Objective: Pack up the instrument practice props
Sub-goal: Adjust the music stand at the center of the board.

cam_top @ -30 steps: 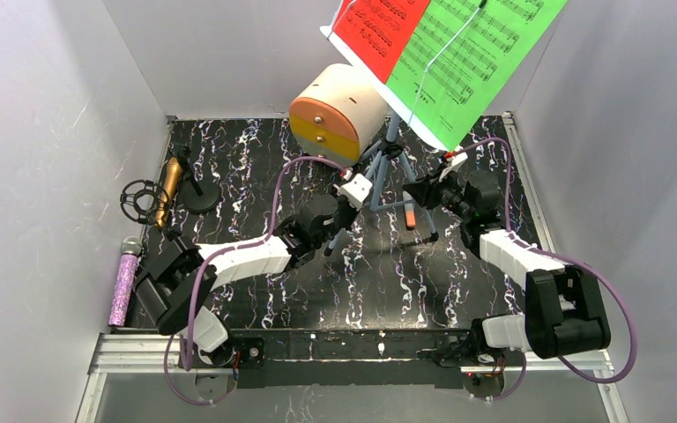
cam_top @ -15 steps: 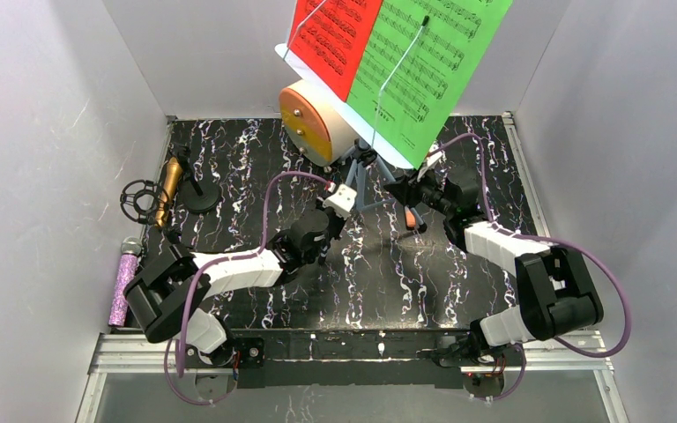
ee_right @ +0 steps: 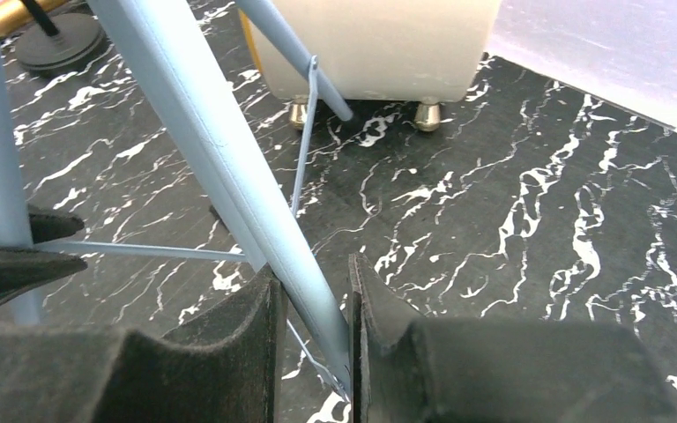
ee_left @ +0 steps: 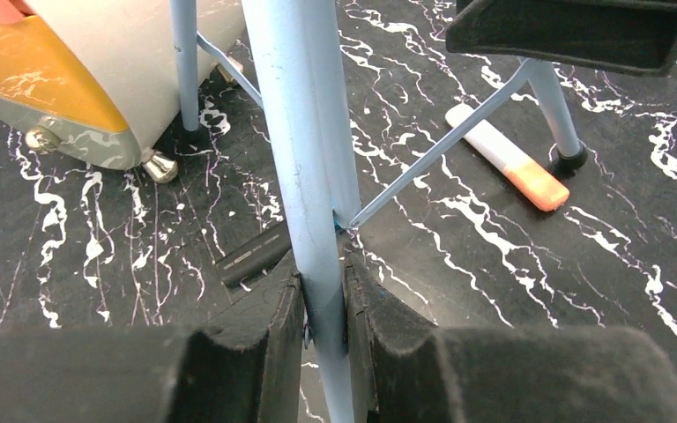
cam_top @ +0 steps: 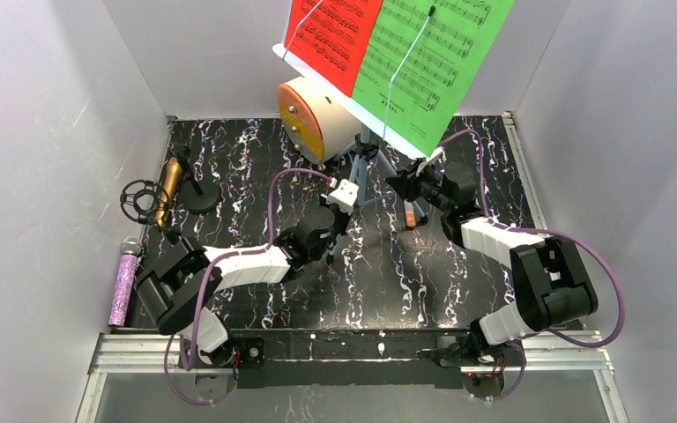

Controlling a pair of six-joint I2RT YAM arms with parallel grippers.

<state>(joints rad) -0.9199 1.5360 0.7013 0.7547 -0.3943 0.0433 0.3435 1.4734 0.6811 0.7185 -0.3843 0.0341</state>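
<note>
The pale-blue sheet-music tripod (cam_top: 363, 166) stands in the middle of the table. It carries the red sheet (cam_top: 326, 35) and the green sheet (cam_top: 423, 62) high up. My left gripper (cam_top: 338, 220) is shut on one tripod leg (ee_left: 304, 132), low down, as the left wrist view (ee_left: 322, 308) shows. My right gripper (cam_top: 403, 188) is shut on another leg (ee_right: 203, 132), as the right wrist view (ee_right: 313, 317) shows. The gold microphone (cam_top: 169, 189) rests on a black mic stand (cam_top: 198, 196) at the far left. The purple microphone (cam_top: 124, 282) lies at the left edge.
The round cream-and-orange cabinet (cam_top: 313, 119) stands right behind the tripod, its feet close to the legs (ee_left: 79, 70). A white-and-orange marker (cam_top: 411, 217) lies under the tripod (ee_left: 511, 167). A black shock mount (cam_top: 137, 198) sits by the gold microphone. White walls enclose three sides.
The tripod with its sheets has moved left and stands more upright. Both grippers moved left with it. The cabinet has shifted left and turned.
</note>
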